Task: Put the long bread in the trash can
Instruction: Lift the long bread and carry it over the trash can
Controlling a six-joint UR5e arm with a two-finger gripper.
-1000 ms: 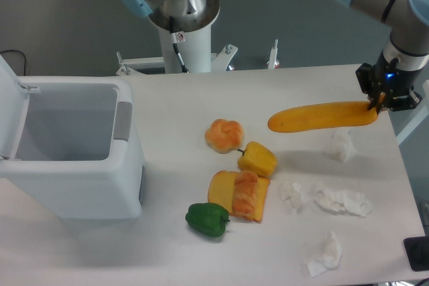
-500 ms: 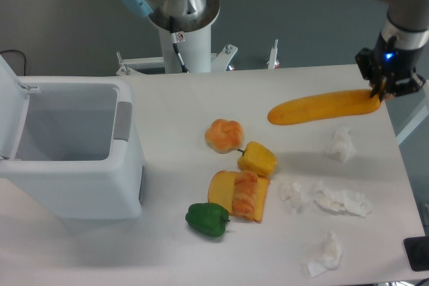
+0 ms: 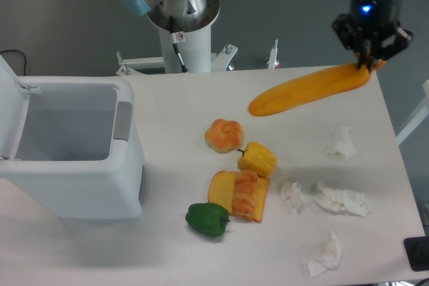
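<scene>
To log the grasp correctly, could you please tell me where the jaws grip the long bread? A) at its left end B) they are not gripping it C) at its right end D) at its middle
C: the gripper is shut on the right end of the long bread, whose left end hangs lower over the table.

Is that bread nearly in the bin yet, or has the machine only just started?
The carrying has only just started. Done: the gripper has pinched the long bread by its right tip and holds it clear of the table. In hand: carrying it. Left: crossing over the other foods to the trash can, whose lid stands open, and dropping it in.
</scene>
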